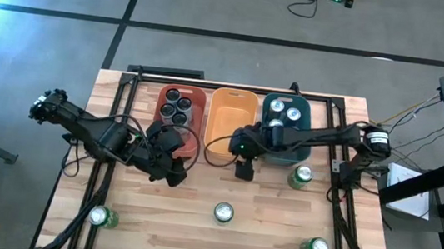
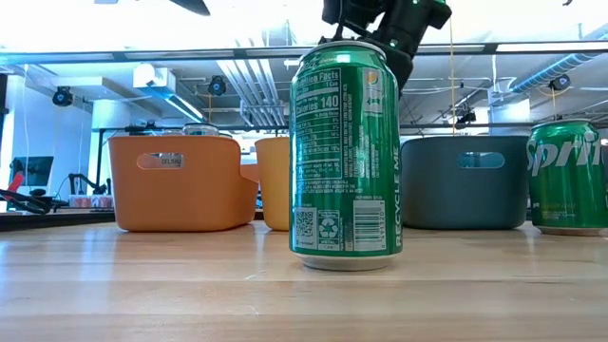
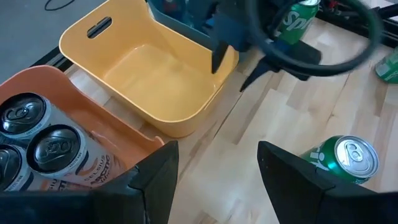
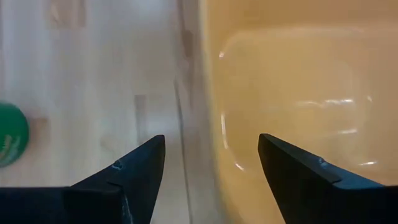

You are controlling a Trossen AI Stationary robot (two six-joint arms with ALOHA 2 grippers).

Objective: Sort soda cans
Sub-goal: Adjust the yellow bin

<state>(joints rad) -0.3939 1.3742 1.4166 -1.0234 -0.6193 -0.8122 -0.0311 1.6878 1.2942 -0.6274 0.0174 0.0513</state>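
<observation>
The right tool (image 1: 243, 171), fingers apart and empty, hangs at the yellow tub's (image 1: 232, 113) front edge. The left tool (image 1: 173, 173) (also spread) waits beside the red tub (image 1: 196, 96). Ahead, mid-worktop (image 1: 277, 231), stands a green can (image 1: 223, 213) reading "Calories 140"; another reads "Sprite" (image 2: 568, 176).

Your open lane is the bare wood between the tubs and the middle green can (image 1: 223, 213). The yellow tub (image 1: 234, 101) has free room inside. The red tub (image 1: 194, 96) is filled at its far end with black-topped silver cans (image 1: 178, 106), and the teal tub (image 1: 306, 117) holds cans too. The right gripper (image 1: 243, 173) hangs spread near the yellow tub's front wall. The left gripper (image 1: 175, 176), also spread, blocks the space before the red tub.
</observation>
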